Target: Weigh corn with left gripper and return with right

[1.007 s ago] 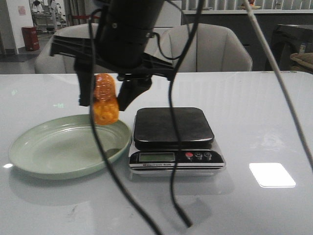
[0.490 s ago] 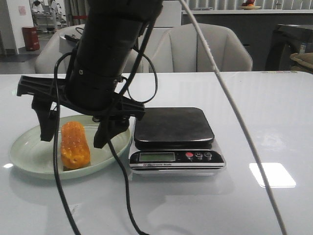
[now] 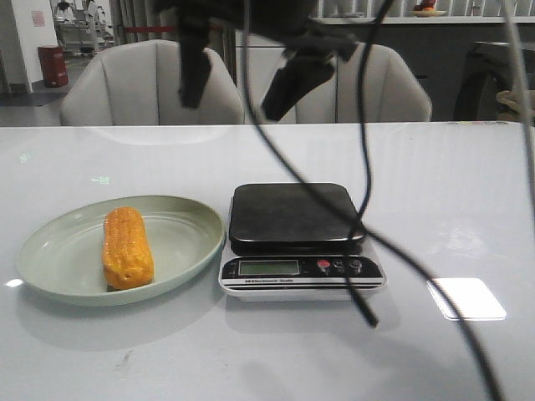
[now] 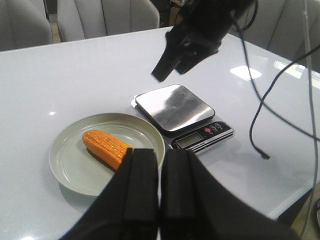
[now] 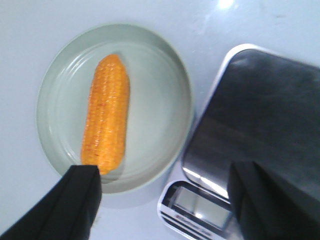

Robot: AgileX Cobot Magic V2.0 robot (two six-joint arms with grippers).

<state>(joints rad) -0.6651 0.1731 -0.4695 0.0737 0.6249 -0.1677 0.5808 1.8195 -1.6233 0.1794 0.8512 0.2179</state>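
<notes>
The left gripper (image 4: pixel 159 200) has its fingers pressed together, empty, near the table's front. Beyond it the corn (image 3: pixel 126 249) lies loose in the plate (image 3: pixel 188 259), just beside the bare scale (image 3: pixel 297 219). Farther off, the right gripper (image 3: pixel 241 71) hangs high, fingers wide apart. Its dangling cable (image 3: pixel 334 225) could snag the scale.

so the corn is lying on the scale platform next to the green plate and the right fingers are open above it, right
Not quite. The corn is lying in the green plate, not on the scale, whose platform is bare; the front view shows this, and the right wrist view confirms it. The rest holds: the scale sits next to the plate, and the right fingers are open, though not above the corn.
</notes>
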